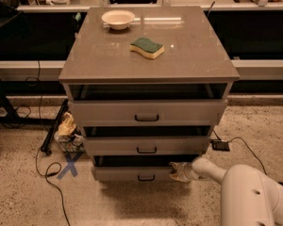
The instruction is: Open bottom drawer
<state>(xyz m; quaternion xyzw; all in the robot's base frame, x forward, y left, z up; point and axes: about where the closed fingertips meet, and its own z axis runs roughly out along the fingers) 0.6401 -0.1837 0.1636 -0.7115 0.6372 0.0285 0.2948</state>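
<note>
The grey-taupe cabinet [148, 55] has three drawers, each pulled out a little. The bottom drawer [127, 173] is the lowest, with a small black bar handle [146, 178] at its centre. My gripper [179, 171] is at the right end of the bottom drawer's front panel, at its top edge, to the right of the handle. My white arm [250, 192] reaches in from the lower right. The middle drawer [146, 146] and top drawer [146, 112] sit above.
A green-and-yellow sponge [146, 47] and a white bowl [118, 19] lie on the cabinet top. Crumpled bags [68, 131], cables and a blue X tape mark [68, 166] are on the floor at left. A small black box [220, 145] with a cable lies at right.
</note>
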